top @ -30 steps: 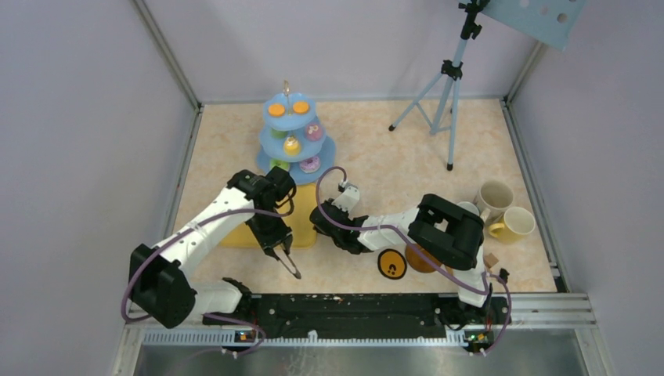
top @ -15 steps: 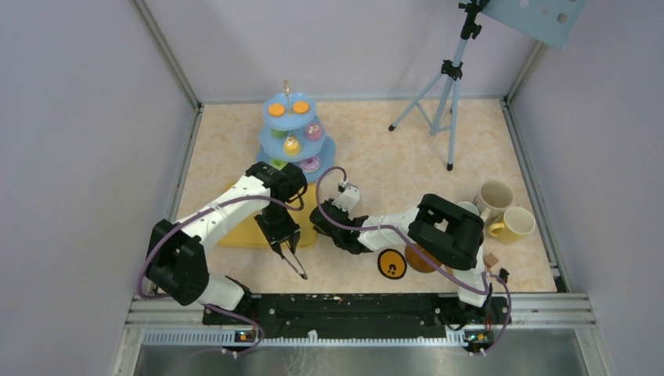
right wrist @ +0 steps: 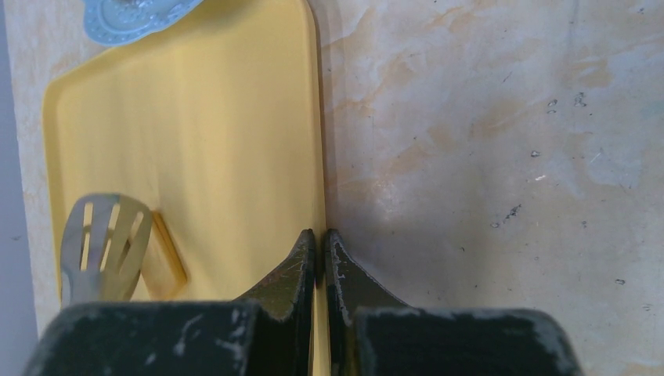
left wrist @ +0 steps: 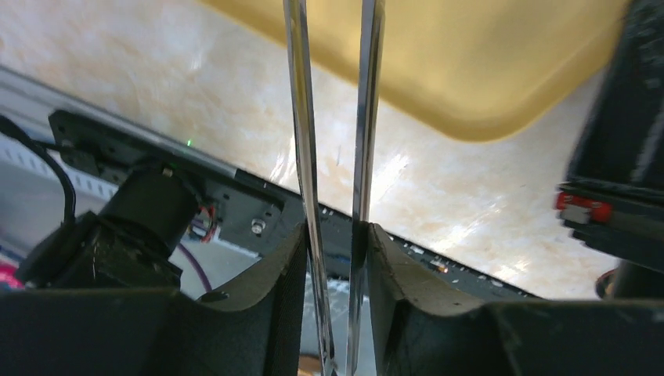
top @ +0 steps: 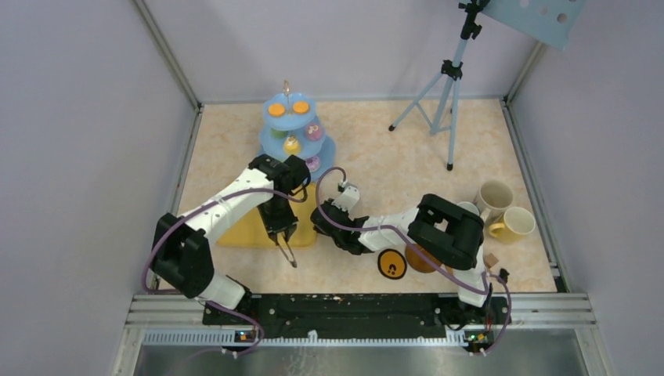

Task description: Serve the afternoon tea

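Observation:
The light-blue three-tier stand (top: 276, 124) stands at the back left with orange (top: 276, 110), yellow (top: 291, 145) and purple (top: 315, 131) pastries on its tiers. My left gripper (top: 279, 229) is shut on the long metal tongs (top: 288, 254) over the near edge of the flat yellow tray (top: 249, 231). In the left wrist view the fingers (left wrist: 274, 274) clamp both tong blades (left wrist: 301, 117). My right gripper (top: 321, 217) is shut on the tray's right edge, also in the right wrist view (right wrist: 320, 235). The cream mug (top: 493, 196) stands at the right. The coasters (top: 391, 265) are near my right arm.
A yellow mug (top: 514, 225) stands by the cream one. A tripod (top: 450, 86) stands at the back right. In the right wrist view a slotted tong head (right wrist: 106, 235) hangs over a flat yellow piece (right wrist: 166, 257) on the tray (right wrist: 196, 117). Side walls close both sides.
My left arm has moved a little farther back, carrying the tongs over the tray's near edge. The right arm has not moved.

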Robot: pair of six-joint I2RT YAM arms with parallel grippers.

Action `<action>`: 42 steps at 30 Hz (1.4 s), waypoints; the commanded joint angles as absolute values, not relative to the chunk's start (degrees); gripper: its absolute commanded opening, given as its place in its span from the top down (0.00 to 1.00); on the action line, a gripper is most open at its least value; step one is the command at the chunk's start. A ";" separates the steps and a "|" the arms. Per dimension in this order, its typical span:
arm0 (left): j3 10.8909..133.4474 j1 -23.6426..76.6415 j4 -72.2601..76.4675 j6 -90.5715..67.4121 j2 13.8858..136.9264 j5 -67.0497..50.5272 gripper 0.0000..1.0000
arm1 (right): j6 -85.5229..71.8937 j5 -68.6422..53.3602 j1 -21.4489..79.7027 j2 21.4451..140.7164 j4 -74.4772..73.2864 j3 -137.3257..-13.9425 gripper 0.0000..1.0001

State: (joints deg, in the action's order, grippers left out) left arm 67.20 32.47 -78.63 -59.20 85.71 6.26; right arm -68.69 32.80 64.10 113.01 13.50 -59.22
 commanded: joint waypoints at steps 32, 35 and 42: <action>58.38 34.86 -66.77 -44.73 78.96 13.93 0.47 | -66.46 33.09 62.14 112.85 13.79 -56.51 1.00; 61.44 36.79 -70.49 -49.11 83.06 14.85 0.48 | -66.53 32.99 62.13 112.79 13.91 -56.51 1.00; 62.87 40.14 -70.46 -52.48 86.71 13.73 0.48 | -66.30 32.70 62.14 112.46 14.39 -56.14 1.00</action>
State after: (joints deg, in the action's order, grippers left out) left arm 61.39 39.29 -68.75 -49.50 85.80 14.00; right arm -66.70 31.94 63.57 112.75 16.25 -57.71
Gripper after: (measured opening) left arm 0.527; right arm 0.019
